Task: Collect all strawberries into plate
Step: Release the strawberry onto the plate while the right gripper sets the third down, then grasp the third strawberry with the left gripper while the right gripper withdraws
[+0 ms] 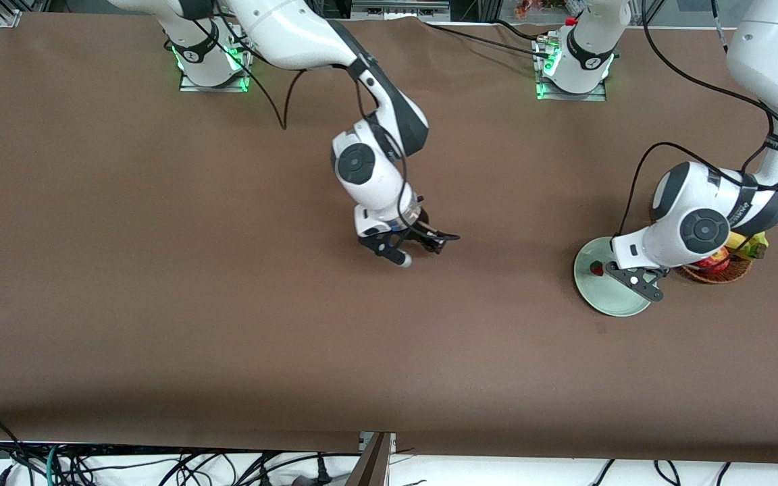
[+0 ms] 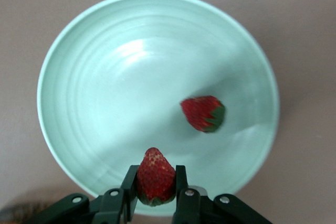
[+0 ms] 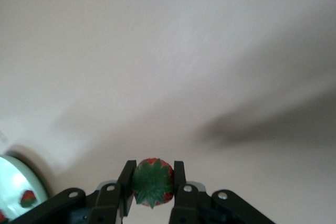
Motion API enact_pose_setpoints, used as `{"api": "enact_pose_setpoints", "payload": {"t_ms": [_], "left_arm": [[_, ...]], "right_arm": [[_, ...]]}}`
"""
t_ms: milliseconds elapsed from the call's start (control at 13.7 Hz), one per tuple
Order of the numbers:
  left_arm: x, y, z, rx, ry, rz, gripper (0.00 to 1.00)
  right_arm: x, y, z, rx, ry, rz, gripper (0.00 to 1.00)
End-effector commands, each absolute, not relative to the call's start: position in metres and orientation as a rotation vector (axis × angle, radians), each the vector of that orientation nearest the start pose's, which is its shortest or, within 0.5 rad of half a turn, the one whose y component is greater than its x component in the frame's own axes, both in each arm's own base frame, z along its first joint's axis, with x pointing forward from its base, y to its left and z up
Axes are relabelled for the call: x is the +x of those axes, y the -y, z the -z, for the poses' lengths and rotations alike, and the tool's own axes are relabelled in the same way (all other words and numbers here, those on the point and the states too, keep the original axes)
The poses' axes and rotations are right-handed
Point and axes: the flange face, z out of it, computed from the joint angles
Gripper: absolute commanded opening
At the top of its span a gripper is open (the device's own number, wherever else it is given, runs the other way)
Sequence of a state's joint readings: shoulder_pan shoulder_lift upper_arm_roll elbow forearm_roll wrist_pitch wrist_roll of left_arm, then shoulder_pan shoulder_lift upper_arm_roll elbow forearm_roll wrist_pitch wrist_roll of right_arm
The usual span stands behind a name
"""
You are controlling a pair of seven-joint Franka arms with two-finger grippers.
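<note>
The pale mint-green plate (image 1: 622, 300) lies toward the left arm's end of the table. In the left wrist view one strawberry (image 2: 203, 113) lies in the plate (image 2: 121, 77). My left gripper (image 1: 605, 269) is over the plate near its rim, shut on a second strawberry (image 2: 156, 177). My right gripper (image 1: 423, 248) is over the middle of the table, shut on a third strawberry (image 3: 152, 182) with its green top facing the wrist camera. The plate (image 3: 13, 182) shows at the edge of the right wrist view.
A brown wicker basket (image 1: 727, 273) stands beside the plate, holding a red apple (image 1: 712, 262) and a yellow item (image 1: 750, 244); the left arm partly covers it. The brown table (image 1: 227, 304) stretches from the right gripper to the plate.
</note>
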State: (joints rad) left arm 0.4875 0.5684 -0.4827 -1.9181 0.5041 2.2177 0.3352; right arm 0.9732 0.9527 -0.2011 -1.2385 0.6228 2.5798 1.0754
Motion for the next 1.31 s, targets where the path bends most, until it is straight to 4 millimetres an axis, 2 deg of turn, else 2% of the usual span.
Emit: {"api": "enact_pose_setpoints", "payload": {"t_ms": [0,73,146,219,292,365,438,584,657,730,876,948,1094,1240], "left_arm": [[0.613,-0.036,-0.192,-2.904,-1.005,-0.255,0.11],[0.613,-0.036,-0.193,-2.907,-1.001,-0.253,0.67],[0.614,-0.036,-0.197,-2.902,-1.001,-0.248,0.93],[0.615,-0.035,-0.200,-2.901,-0.997,-0.246,1.00],[0.617,-0.034,-0.208,-2.904,-0.984,-0.233,1.00],[0.617,-0.030,-0.218,-2.902,-0.974,-0.233,1.00],[0.615,-0.020,-0.230,-2.900,-0.964,-0.264,1.00],[0.611,0.004,-0.258,-2.988,-0.824,-0.333,1.00],[0.606,0.018,-0.267,-3.019,-0.768,-0.376,1.00],[0.602,0.033,-0.276,-3.051,-0.689,-0.414,1.00],[0.590,0.076,-0.287,-3.092,-0.488,-0.464,1.00],[0.582,0.099,-0.287,-3.097,-0.380,-0.473,1.00],[0.572,0.126,-0.277,-3.105,-0.156,-0.470,1.00],[0.561,0.163,-0.266,-3.115,-0.049,-0.407,1.00]], "right_arm": [[0.514,-0.622,-0.230,-2.324,-0.998,0.033,0.55],[0.516,-0.621,-0.241,-2.292,-1.042,0.021,0.77],[0.525,-0.616,-0.257,-2.287,-1.042,0.027,0.83],[0.540,-0.601,-0.265,-2.331,-1.055,-0.006,0.89],[0.557,-0.585,-0.275,-2.374,-1.058,-0.046,0.97],[0.571,-0.571,-0.314,-2.392,-1.012,-0.070,0.97],[0.583,-0.552,-0.329,-2.449,-0.968,-0.109,0.97],[0.605,-0.505,-0.366,-2.582,-0.854,-0.153,0.98],[0.606,-0.493,-0.381,-2.648,-0.779,-0.164,0.98],[0.606,-0.477,-0.406,-2.709,-0.717,-0.140,0.98],[0.600,-0.427,-0.437,-2.859,-0.612,-0.212,0.98],[0.598,-0.397,-0.459,-2.901,-0.540,-0.219,0.98],[0.592,-0.330,-0.506,-2.954,-0.446,-0.299,0.98],[0.579,-0.279,-0.547,-3.022,-0.345,-0.307,0.99]]}}
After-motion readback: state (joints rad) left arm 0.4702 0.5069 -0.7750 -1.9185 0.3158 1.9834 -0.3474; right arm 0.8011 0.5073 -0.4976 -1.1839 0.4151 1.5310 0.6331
